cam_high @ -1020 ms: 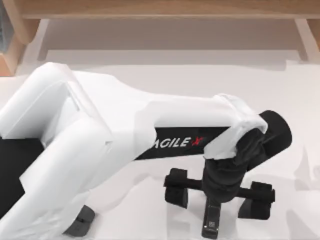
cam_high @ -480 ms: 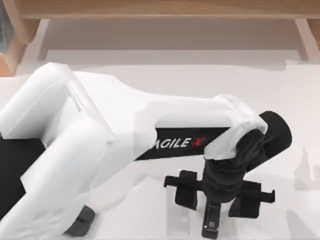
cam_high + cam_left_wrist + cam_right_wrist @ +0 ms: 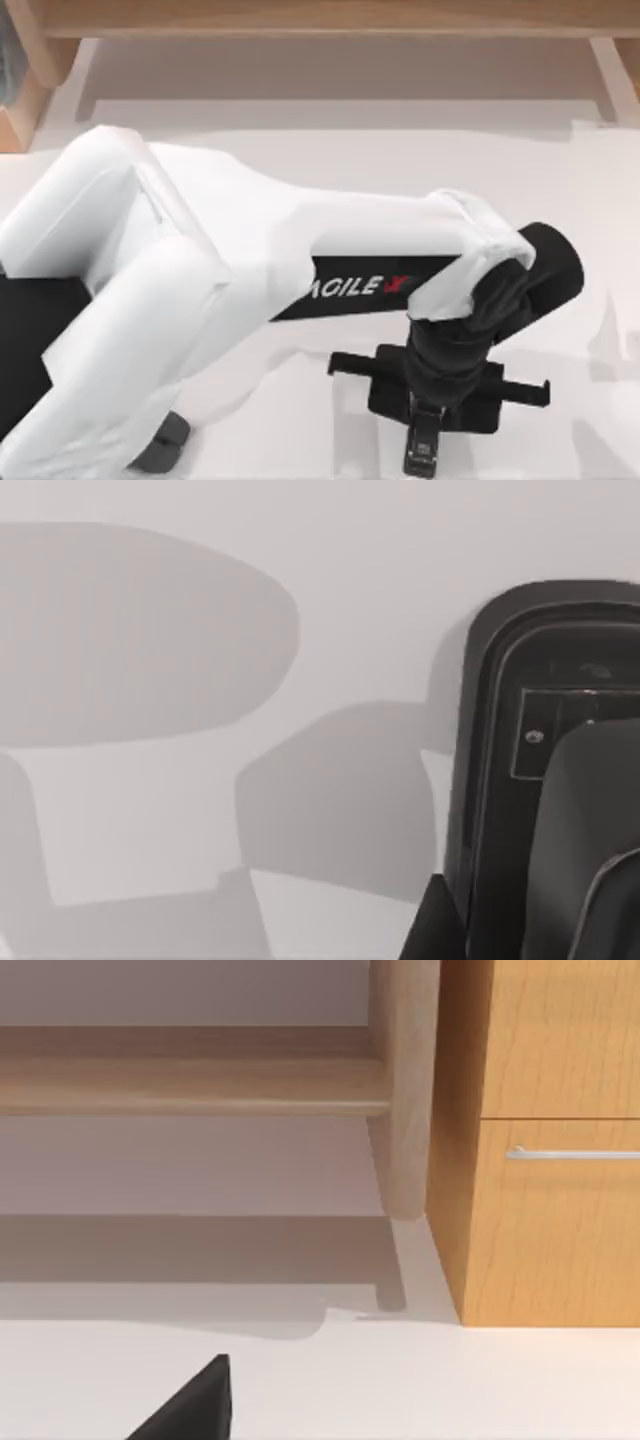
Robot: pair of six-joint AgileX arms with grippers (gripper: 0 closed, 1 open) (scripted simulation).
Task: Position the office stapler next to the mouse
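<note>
Left hand clamped on the stapler over a white tabletop

The smooth white tabletop [image 3: 300,150] runs back to a pale wooden frame [image 3: 320,20] along its far edge; the right wrist view looks past a round wooden leg [image 3: 405,1080] to an orange-brown wooden cabinet [image 3: 550,1210] with a slim metal drawer handle [image 3: 572,1153]. The white AgileX left arm reaches from the left side to the near middle, where its black left hand [image 3: 438,392] points down with its fingers [image 3: 395,395] drawn together onto the slim, long black bar-shaped office stapler [image 3: 422,450], whose near end with pale markings sticks out below. The dark grey oval mouse [image 3: 160,443] lies at the near edge, left of the stapler and well apart from it, half hidden under the arm.
</note>
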